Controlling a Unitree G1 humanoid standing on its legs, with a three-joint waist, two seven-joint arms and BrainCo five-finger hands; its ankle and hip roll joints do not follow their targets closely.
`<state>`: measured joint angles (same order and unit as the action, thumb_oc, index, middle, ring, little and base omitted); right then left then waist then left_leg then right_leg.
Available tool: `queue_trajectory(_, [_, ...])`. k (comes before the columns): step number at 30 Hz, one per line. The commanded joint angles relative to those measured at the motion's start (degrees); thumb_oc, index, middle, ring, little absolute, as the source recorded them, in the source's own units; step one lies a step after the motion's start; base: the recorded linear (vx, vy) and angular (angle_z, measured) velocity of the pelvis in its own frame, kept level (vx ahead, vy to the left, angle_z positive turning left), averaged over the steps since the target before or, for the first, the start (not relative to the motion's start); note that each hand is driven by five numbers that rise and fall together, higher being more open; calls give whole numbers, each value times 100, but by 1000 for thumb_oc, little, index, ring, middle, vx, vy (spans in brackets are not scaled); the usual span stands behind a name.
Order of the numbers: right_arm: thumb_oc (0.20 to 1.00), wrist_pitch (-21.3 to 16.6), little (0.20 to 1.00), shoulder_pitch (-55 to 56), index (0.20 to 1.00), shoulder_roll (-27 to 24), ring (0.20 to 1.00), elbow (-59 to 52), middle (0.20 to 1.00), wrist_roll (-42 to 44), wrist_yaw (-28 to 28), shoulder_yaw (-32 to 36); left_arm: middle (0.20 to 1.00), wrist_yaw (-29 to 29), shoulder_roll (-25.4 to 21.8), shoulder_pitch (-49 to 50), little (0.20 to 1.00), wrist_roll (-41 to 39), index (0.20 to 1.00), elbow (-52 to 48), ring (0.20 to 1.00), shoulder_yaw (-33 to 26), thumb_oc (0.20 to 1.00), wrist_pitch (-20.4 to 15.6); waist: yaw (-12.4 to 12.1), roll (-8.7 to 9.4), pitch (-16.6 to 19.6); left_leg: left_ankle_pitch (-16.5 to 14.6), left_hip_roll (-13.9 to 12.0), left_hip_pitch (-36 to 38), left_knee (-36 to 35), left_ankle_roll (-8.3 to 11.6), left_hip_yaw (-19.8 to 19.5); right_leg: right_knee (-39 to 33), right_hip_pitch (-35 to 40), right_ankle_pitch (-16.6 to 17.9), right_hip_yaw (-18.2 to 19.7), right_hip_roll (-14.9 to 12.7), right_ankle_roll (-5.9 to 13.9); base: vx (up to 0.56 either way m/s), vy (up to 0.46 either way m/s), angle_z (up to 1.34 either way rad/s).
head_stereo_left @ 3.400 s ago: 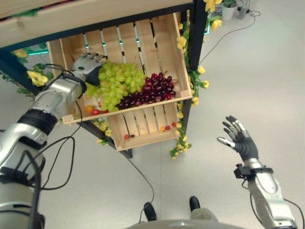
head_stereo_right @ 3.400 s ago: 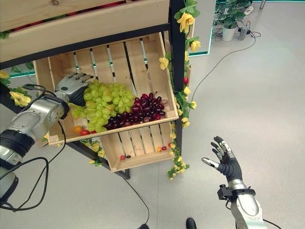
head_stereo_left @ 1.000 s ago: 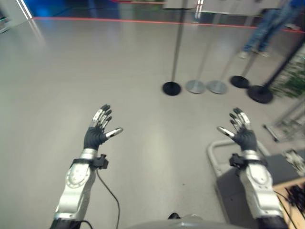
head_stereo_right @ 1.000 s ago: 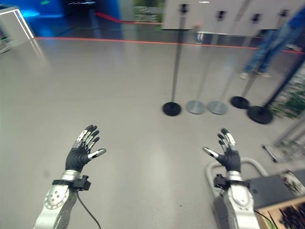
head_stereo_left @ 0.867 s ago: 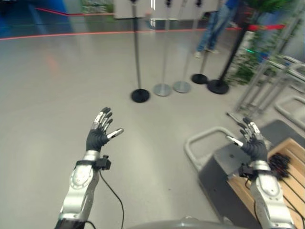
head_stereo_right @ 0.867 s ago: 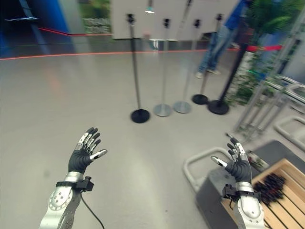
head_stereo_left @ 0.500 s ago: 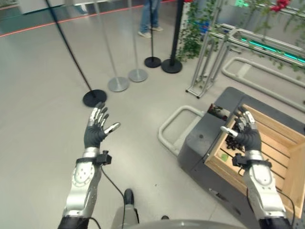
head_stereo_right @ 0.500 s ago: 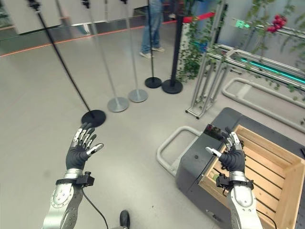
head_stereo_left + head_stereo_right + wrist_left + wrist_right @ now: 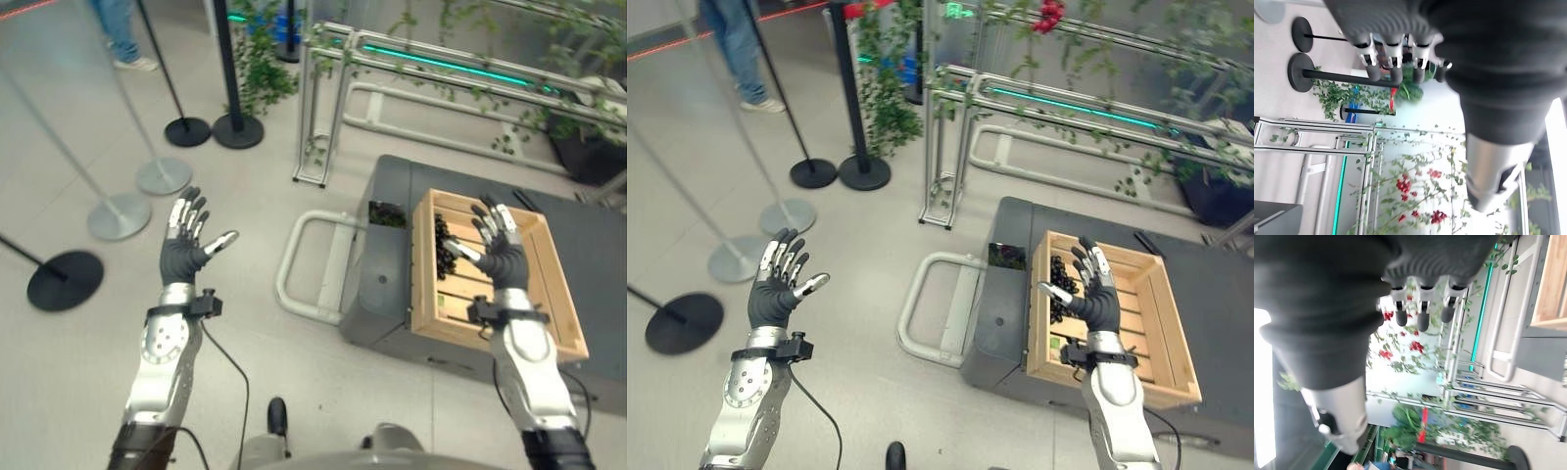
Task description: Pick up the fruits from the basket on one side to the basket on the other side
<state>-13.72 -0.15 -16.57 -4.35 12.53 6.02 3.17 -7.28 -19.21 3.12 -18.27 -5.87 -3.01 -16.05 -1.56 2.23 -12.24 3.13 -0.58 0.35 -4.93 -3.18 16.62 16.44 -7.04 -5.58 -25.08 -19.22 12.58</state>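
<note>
A wooden slatted crate (image 9: 560,294) sits on a dark grey cart (image 9: 382,284) at the right. A bunch of dark grapes (image 9: 446,250) lies in the crate's far left corner. My right hand (image 9: 502,259) is raised over the crate, palm out and open, holding nothing; its straight fingers (image 9: 1420,308) show in the right wrist view. My left hand (image 9: 184,253) is lifted over the bare floor at the left, well away from the cart. It is open and empty as well, fingers (image 9: 1396,63) spread straight.
The cart's white tube handle (image 9: 283,274) sticks out toward the left. Stanchion posts with round bases (image 9: 65,279) stand on the floor at the left. Metal railings (image 9: 323,98) and plants run behind the cart. A person's legs (image 9: 122,34) are at the far left.
The camera has swung from the shelf crate of grapes, across open floor, to the cart and its crate. My left hand has left the green grapes. Both hands stay raised and open.
</note>
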Motion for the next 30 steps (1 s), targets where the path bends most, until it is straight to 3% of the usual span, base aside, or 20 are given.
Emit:
queue_trajectory(1, [1000,-271,1000,-248,1000,-42,1000,18,1000,-62,184,350,1000,-126,-184,106,1000,404,1000,-330,1000,-304,1000,-325,124,183,304,-288,-254,148,-7,455,-370,-1207,300,1146,404,375,31,94,18,-14])
queue_trajectory(4, [1000,-280,1000,-71,1000,77,1000,23,1000,39,178,469,1000,-217,-188,152,1000,776,1000,-264,1000,-338,1000,-272,156,252,383,-386,-153,253,-7,471,-302,-1508,512,1222,381,318,88,120,31,9])
queue_trajectory(8, [1000,-316,1000,164,1000,90,1000,-62,1000,-50,222,657,1000,-270,-196,149,1000,930,1000,-295,1000,-309,1000,-266,281,173,366,-491,-117,316,85,448,-337,-1198,518,982,467,346,60,88,-12,2])
queue_trajectory(11, [1000,-348,1000,174,1000,107,1000,-83,1000,-93,289,698,1000,-323,-229,69,1000,957,1000,-261,1000,-227,1000,-275,371,76,328,-589,-142,297,282,420,-405,-834,452,748,788,289,46,44,-58,9])
queue_trajectory(14, [1000,-359,1000,114,1000,73,1000,-82,1000,-190,365,659,1000,-407,-265,40,1000,1022,1000,-244,1000,-237,1000,-305,338,-6,398,-624,-190,309,324,492,-352,-1020,582,974,761,-38,92,56,-170,6])
queue_trajectory(18, [1000,-362,1000,-81,1000,-7,1000,-88,1000,-241,490,552,1000,-556,-379,84,1000,1053,1000,-305,1000,-320,1000,-340,266,-53,355,-668,-604,273,657,763,-251,-1315,603,1359,981,-412,153,53,-407,-11])
queue_trajectory(19, [1000,-368,1000,-101,1000,-52,1000,-143,1000,-277,495,522,1000,-585,-433,110,1000,1082,1000,-330,1000,-337,1000,-366,246,-61,312,-692,-863,258,860,920,-280,-1272,570,1427,1148,-575,196,55,-460,-17])
queue_trajectory(20, [1000,-367,1000,-100,1000,-52,1000,-145,1000,-280,497,519,1000,-585,-432,113,1000,1082,1000,-331,1000,-339,1000,-367,238,-66,308,-705,-875,253,884,927,-274,-1260,562,1421,1160,-566,192,59,-495,-16])
queue_trajectory(22, [1000,-361,1000,-112,1000,-135,1000,-191,1000,-405,528,502,1000,-640,-445,121,1000,1004,1000,-315,1000,-364,1000,-393,246,-80,273,-709,-1147,244,1029,1069,-339,-1180,550,1322,1389,-634,221,43,-478,-18])
queue_trajectory(23, [1000,-390,1000,-151,1000,-222,1000,-205,1000,-481,565,483,1000,-753,-428,127,1000,995,1000,-281,1000,-385,1000,-429,303,-113,229,-677,-1430,284,1078,1162,-433,-868,392,1154,1783,-511,242,52,-608,-3])
queue_trajectory(25, [1000,-348,1000,-31,1000,-274,1000,-244,1000,-383,455,418,1000,-665,-412,109,1000,787,1000,-255,1000,-314,1000,-389,414,-157,197,-365,-1910,245,1104,1197,-609,-216,286,100,2267,97,143,72,-591,-1])
queue_trajectory(26, [1000,-354,1000,7,1000,-310,1000,-247,1000,-337,394,397,1000,-659,-415,135,1000,795,1000,-272,1000,-345,1000,-381,407,-152,200,-6,-2119,270,1111,1211,-689,-156,274,-129,2239,299,15,77,-629,28])
queue_trajectory(28, [1000,-390,1000,27,1000,-413,1000,-239,1000,-261,329,355,1000,-615,-295,233,1000,808,1000,-336,1000,-428,1000,-392,418,-239,129,856,-2520,180,1173,1260,-747,43,271,-307,1888,703,-242,20,-658,33])
queue_trajectory(30, [1000,-416,1000,35,1000,-500,1000,-291,1000,-219,367,364,1000,-529,-141,255,1000,597,1000,-310,1000,-338,1000,-342,498,-251,60,1354,-2745,-7,1335,1225,-95,-142,399,-337,1570,935,-461,-56,-619,23])
